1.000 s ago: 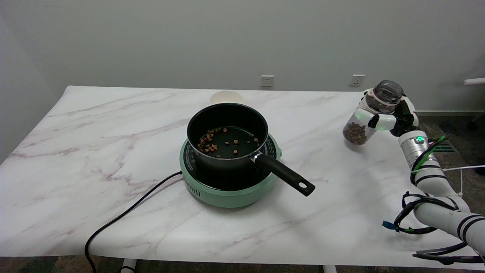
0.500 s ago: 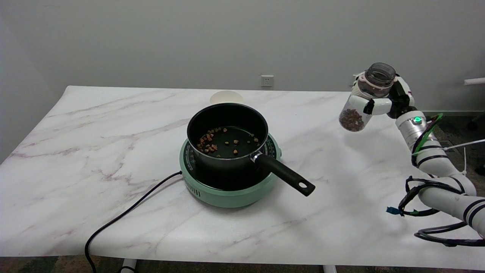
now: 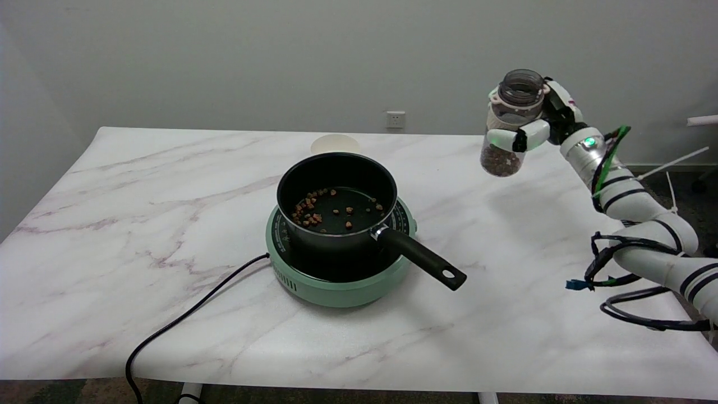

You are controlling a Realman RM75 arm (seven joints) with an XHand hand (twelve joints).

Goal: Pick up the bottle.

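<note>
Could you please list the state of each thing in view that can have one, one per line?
Bottle: uncapped, upright with a slight tilt, part-filled with brown pieces, held clear of the table.
Right robot hand: grips the bottle around its upper part.
Pot: lidless, on the cooker, brown pieces scattered inside, handle pointing toward the near right.
Cooker: on the table, black cord attached; on or off cannot be told.

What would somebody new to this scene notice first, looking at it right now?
Probably the right hand at the upper right, gripping a clear open bottle of brown pellets in the air, clear of the marble table. Next, the black saucepan at the table's centre, sitting on a green hotplate, with a few brown pellets scattered inside and its handle pointing toward the near right.
</note>
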